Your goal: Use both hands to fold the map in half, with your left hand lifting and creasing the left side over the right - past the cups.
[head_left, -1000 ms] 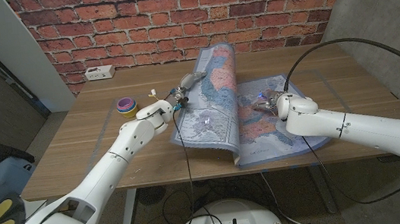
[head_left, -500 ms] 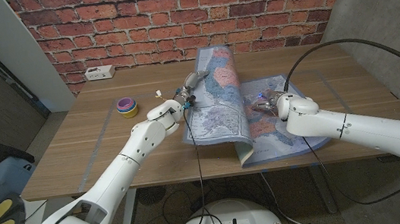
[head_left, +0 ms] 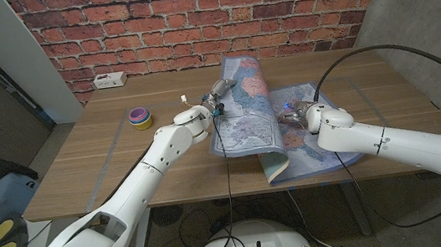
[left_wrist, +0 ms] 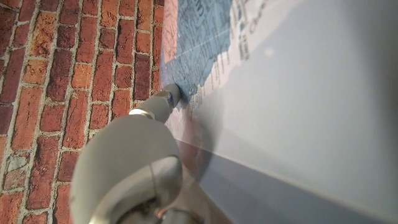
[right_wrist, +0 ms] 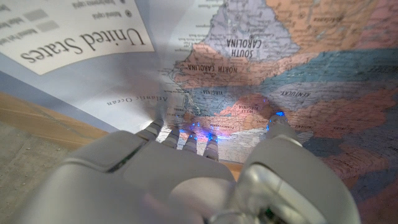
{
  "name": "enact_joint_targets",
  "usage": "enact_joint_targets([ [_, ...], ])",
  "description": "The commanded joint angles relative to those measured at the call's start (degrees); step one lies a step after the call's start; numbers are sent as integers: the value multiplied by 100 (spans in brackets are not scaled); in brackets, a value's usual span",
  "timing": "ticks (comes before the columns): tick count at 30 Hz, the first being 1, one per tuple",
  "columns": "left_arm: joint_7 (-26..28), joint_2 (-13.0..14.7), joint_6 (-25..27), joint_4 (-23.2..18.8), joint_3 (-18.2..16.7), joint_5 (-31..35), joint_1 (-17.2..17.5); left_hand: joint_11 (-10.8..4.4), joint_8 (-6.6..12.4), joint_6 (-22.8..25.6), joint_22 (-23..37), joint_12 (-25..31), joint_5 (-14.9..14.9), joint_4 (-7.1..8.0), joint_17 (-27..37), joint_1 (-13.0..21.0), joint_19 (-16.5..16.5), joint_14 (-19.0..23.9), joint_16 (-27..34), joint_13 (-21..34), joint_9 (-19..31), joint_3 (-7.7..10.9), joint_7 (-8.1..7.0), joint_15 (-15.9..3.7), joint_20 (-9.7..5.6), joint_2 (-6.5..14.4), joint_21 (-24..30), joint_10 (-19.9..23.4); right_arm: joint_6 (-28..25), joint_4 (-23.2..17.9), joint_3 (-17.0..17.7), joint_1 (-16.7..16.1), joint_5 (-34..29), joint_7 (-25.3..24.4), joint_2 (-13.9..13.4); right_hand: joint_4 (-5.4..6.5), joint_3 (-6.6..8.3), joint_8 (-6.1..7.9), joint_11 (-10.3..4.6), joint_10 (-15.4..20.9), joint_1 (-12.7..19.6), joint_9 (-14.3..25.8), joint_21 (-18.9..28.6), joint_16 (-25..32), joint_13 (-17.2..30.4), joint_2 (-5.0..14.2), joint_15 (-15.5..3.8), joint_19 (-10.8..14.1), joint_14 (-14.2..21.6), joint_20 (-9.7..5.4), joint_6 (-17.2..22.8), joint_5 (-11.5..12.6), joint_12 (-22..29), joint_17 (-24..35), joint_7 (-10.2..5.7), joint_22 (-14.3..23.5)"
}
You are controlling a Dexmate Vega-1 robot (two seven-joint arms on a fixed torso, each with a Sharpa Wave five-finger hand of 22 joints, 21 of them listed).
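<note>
A printed map (head_left: 245, 116) of the United States lies on the wooden table (head_left: 124, 165). Its left half is lifted and curls over toward the right half. My left hand (head_left: 208, 102) grips the raised left edge near its far corner; in the left wrist view a fingertip (left_wrist: 171, 96) touches the map (left_wrist: 298, 93). My right hand (head_left: 297, 114) presses down on the map's right half, fingers (right_wrist: 186, 134) spread on the paper (right_wrist: 298, 62). A stack of coloured cups (head_left: 140, 116) stands on the table, left of the map and behind my left arm.
A white power strip (head_left: 108, 80) lies at the table's far left by the brick wall (head_left: 149, 18). The map's folded front corner (head_left: 273, 170) reaches the table's front edge. A black cable (head_left: 363, 51) arcs over my right arm.
My left hand has carried the map's left side further right, away from the cups, and the fold has rolled rightward. My right hand has stayed pressed on the right half.
</note>
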Motion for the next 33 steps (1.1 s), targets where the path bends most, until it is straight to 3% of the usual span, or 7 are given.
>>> enact_joint_targets([
  [1, 49, -77, 606, 222, 282, 145, -338, -265, -12, 245, 16, -65, 40, 11, 15, -13, -30, -69, -54, 18, 23, 68, 276, 43, 52, -21, 27, 261, 29, -92, 96, -95, -54, -60, -61, 1, -19, 38, 4, 18, 49, 17, 44, -1, 9, -9, -6, 19, -212, 19, 72, 30, 32, 13, 1, 19],
  [12, -133, -126, 793, 357, 518, 398, -505, -195, -79, 45, 10, -335, 37, 56, 38, -95, -173, -304, -145, 28, 4, 120, 281, 133, 136, -18, -6, 109, 59, -205, 129, -135, -137, -61, -89, 0, -26, 37, 8, 23, 64, 18, 41, -6, 9, -4, -1, 32, -210, 16, 75, 50, 32, 12, 7, 19],
  [24, -18, -172, 1116, 306, 700, 693, -587, 26, -341, -421, -19, -859, 86, 128, 47, -235, -453, -920, -247, 35, -147, 265, 369, 402, 379, 118, -155, -316, 78, -306, 179, -169, -200, -13, -97, -4, -18, 37, 4, 29, 96, 18, 47, -6, 9, 22, -10, 74, -195, 11, 79, 73, 31, 11, 9, 19],
  [27, -31, -194, 1224, 339, 709, 689, -606, 129, -445, -610, -25, -1063, 109, 177, 53, -312, -567, -1186, -262, 30, -186, 319, 389, 506, 498, 201, -231, -473, 111, -405, 247, -211, -198, -40, -145, -3, -13, 37, 7, 34, 104, 19, 47, -5, 9, 36, -11, 79, -191, 14, 79, 78, 33, 11, 8, 19],
  [28, -15, -205, 1265, 349, 715, 695, -613, 254, -476, -653, -27, -1168, 118, 208, 56, -351, -650, -1266, -255, 28, -202, 338, 405, 542, 544, 238, -277, -591, 128, -439, 277, -229, -196, -56, -163, 0, -10, 37, 5, 39, 106, 19, 48, -3, 9, 47, -10, 84, -183, 13, 80, 81, 35, 11, 7, 19],
  [31, 14, -228, 1311, 368, 735, 739, -614, 225, -536, -755, -27, -1289, 130, 240, 53, -412, -710, -1415, -261, 26, -228, 367, 409, 596, 587, 269, -324, -669, 165, -557, 449, -338, -138, -158, -212, 20, 14, 46, 14, 79, 115, 20, 54, 5, 9, 124, -20, 115, -165, 4, 103, 92, 48, 15, 13, 20],
  [33, 9, -228, 1359, 377, 760, 775, -636, 270, -558, -782, -26, -1343, 136, 256, 52, -440, -768, -1465, -251, 25, -242, 385, 417, 641, 626, 289, -358, -684, 125, -648, 563, -426, -142, -290, -235, 58, 80, 56, 19, 110, 142, 22, 57, 16, 9, 302, -41, 146, -140, -13, 138, 108, 55, 23, 18, 21],
])
